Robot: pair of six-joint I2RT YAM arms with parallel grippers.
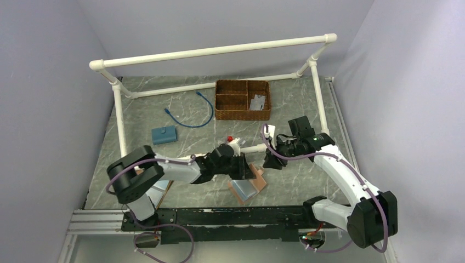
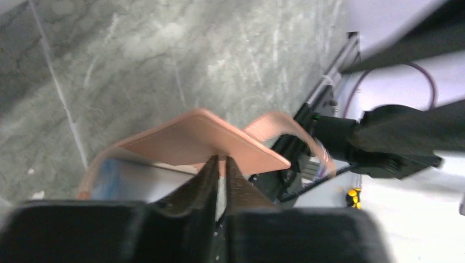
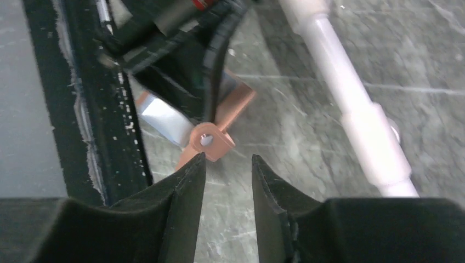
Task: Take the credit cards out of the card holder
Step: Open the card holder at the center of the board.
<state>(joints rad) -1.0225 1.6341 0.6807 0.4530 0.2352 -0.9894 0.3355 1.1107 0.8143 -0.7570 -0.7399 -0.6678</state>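
Both wrist views show the left end effector (image 2: 220, 162) pinching a flap of the card holder (image 2: 192, 138). The right wrist view shows the right end effector (image 3: 227, 160) open.

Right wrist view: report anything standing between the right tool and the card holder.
Nothing visible does. The card holder's snap tab lies just beyond the right tool's open fingertips, with bare table between. The left tool grips the card holder farther back.
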